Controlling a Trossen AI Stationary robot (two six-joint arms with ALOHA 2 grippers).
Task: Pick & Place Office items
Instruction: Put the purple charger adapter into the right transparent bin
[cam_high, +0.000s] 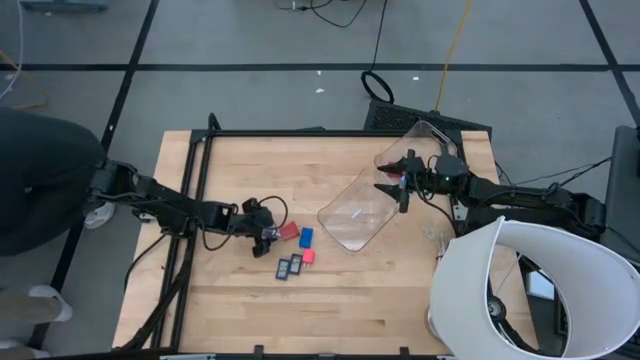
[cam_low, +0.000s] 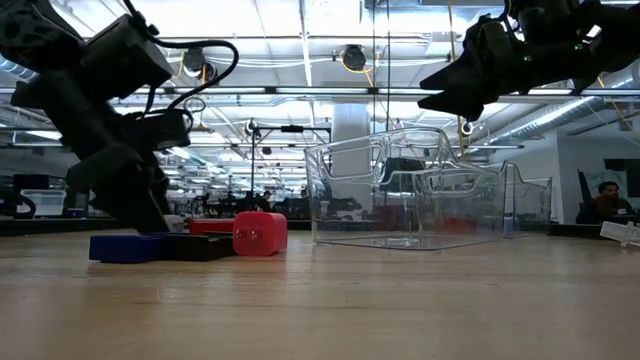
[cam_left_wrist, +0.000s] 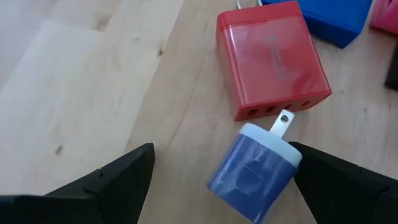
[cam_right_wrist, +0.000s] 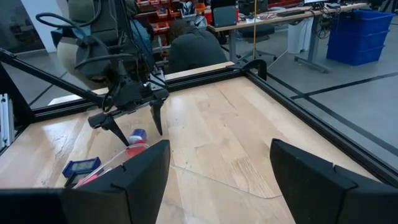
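A small blue plug block with a white cap (cam_left_wrist: 252, 177) lies flat on the wooden table. My left gripper (cam_left_wrist: 224, 180) is open and low over it, one finger on each side; it also shows in the high view (cam_high: 266, 233). Just beyond lie a red block (cam_left_wrist: 272, 59), also in the high view (cam_high: 289, 232), a blue block (cam_high: 306, 237), a small red block (cam_high: 308, 256) and two dark flat rectangles (cam_high: 289, 267). My right gripper (cam_high: 402, 181) is open and empty above the clear bin's far end.
The large clear plastic bin (cam_high: 362, 208) lies slanting on the table right of the items, and also shows in the low view (cam_low: 410, 195). A white lamp-like shade (cam_high: 530, 290) covers the near right corner. A black frame (cam_high: 200, 190) runs along the left and far edges.
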